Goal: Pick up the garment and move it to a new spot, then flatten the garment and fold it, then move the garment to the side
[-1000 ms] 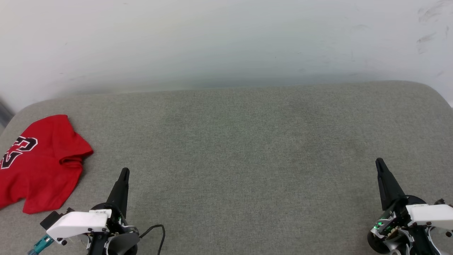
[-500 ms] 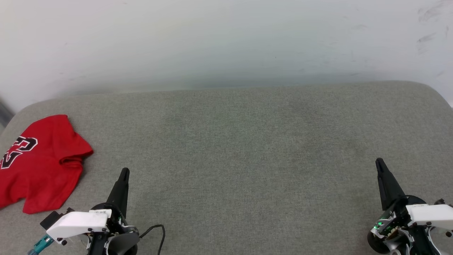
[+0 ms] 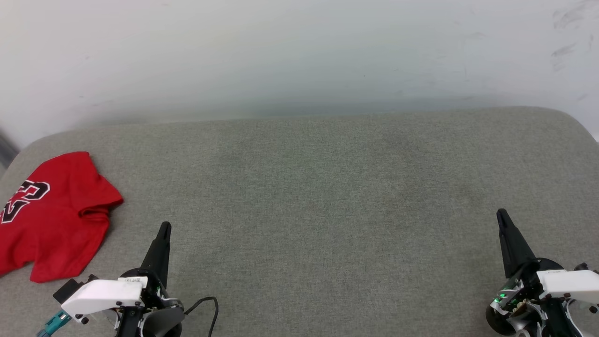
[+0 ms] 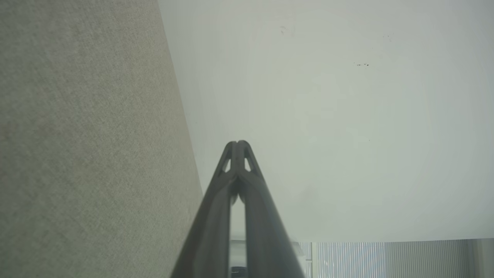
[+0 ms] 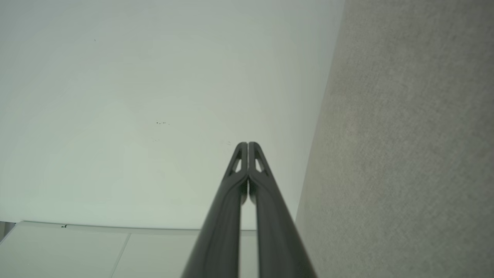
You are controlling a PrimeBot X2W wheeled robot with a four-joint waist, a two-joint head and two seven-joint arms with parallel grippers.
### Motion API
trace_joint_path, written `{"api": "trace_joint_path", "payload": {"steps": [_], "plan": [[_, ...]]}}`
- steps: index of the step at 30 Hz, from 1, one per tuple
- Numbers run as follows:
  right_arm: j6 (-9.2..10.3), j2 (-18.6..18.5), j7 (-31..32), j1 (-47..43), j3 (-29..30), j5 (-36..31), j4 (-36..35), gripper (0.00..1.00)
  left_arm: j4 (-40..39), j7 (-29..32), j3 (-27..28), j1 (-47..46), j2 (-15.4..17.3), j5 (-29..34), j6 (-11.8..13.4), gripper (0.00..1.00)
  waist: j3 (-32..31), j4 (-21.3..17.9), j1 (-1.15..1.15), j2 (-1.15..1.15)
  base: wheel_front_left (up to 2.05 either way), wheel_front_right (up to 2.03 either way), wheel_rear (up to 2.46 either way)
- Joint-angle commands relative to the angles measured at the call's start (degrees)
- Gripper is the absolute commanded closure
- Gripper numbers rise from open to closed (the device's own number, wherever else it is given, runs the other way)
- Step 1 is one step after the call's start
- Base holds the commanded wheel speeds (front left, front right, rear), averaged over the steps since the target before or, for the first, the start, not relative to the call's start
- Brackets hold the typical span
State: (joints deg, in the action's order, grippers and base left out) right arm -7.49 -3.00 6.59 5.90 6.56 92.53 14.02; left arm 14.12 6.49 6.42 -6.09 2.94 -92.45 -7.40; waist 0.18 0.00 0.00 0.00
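Grey padded surface [image 3: 327, 196] stretches ahead, garment [image 3: 56, 224] crumpled at its far left edge. My left gripper [image 3: 164, 227] and right gripper [image 3: 501, 214] are both clenched, empty. I'd open the left wide and pinch a raised fold.

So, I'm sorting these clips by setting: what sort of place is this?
Probably an indoor lab or test room: a wide grey fabric-covered surface against a bare white wall, with a red garment lying at its left end.

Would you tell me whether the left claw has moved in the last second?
No. The left claw keeps the same spot and the same gap to the shirt, which lies still.
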Motion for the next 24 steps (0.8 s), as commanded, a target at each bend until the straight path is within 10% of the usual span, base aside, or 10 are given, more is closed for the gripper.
{"api": "trace_joint_path", "payload": {"steps": [1,9,10,24], "plan": [[0.00,0.2,0.0,0.6,0.0,-0.2,0.1,1.00,0.0,0.2,0.2,-0.3,-0.1,0.1,-0.2,1.00,0.0,0.0,0.00,0.00,0.00,0.00,0.00],[0.00,0.2,0.0,0.6,0.0,-0.2,0.1,1.00,0.0,0.2,0.2,-0.3,-0.1,0.1,-0.2,1.00,0.0,0.0,0.00,0.00,0.00,0.00,0.00],[0.00,0.0,0.0,0.0,0.0,0.0,0.0,0.00,0.0,0.0,0.0,0.0,0.0,0.0,0.0,0.00,0.0,0.0,0.00,0.00,0.00,0.00,0.00],[0.00,0.1,-3.1,-2.3,-2.4,-2.2,0.5,0.00,-0.1,-3.2,-0.4,3.1,-0.2,2.2,0.0,0.00,0.1,0.0,0.00,0.00,0.00,0.00,0.00]]}}
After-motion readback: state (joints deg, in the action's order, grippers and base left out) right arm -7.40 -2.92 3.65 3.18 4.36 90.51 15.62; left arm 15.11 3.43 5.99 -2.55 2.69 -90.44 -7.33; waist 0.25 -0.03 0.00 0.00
